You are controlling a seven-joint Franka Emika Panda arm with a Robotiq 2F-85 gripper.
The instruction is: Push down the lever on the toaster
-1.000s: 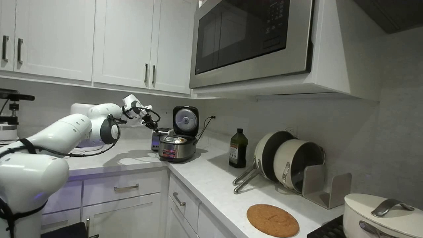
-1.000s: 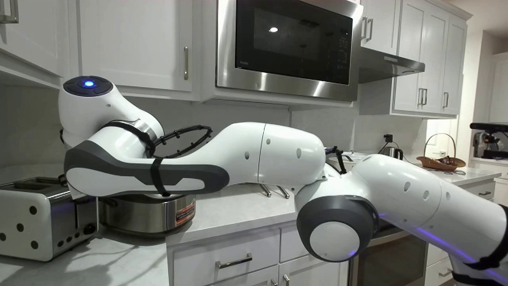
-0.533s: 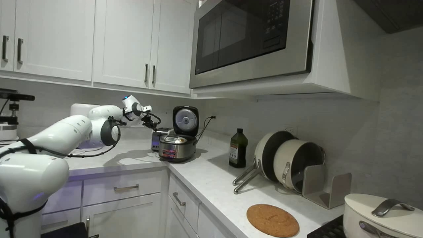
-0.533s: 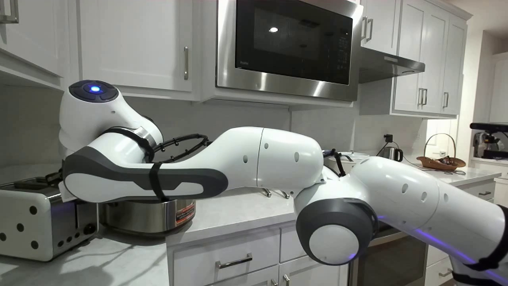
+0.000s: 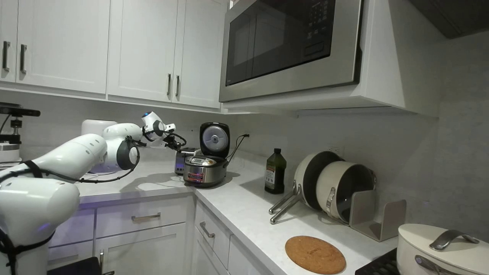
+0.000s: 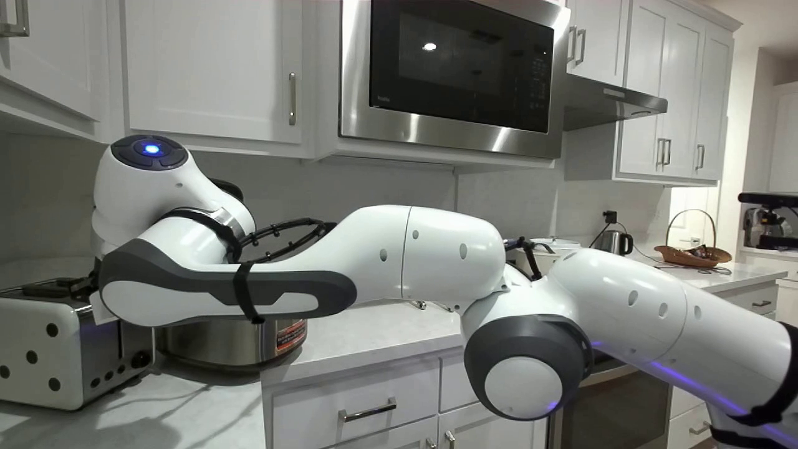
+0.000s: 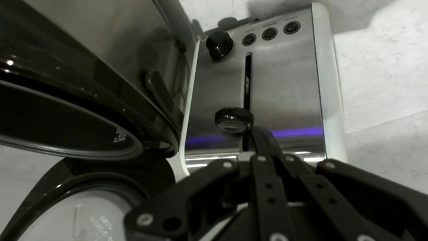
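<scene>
"So where's the toaster [image 7: 287, 83] in all this?"

"On the counter [image 6: 374, 321], just beside the rice cooker [image 5: 208, 173], which has its lid [image 5: 214, 139] standing up. It shows in both exterior views, partly blocked by the cooker or the arm [image 6: 436, 255]."

"And the gripper [image 7: 262, 130], is it spread wide?"

"Nah, narrow. Wrist view has the fingers [image 7: 264, 177] pressed together, tips at the toaster's front panel right by the lever [image 7: 234, 119]."

"Like, actually touching it?"

"Honestly can't tell. They look just beside its black knob, on the right in that view."

"And where's the lever sitting?"

"Partway along its slot [image 7: 247, 80], with dark gap showing on both sides of it. The round dial [image 7: 219, 44] and a row of three buttons [image 7: 269, 33] are near the slot's end that's away from the fingertips. Oh, and a purple streak [image 7: 296, 132] of light runs across the metal front."
</scene>
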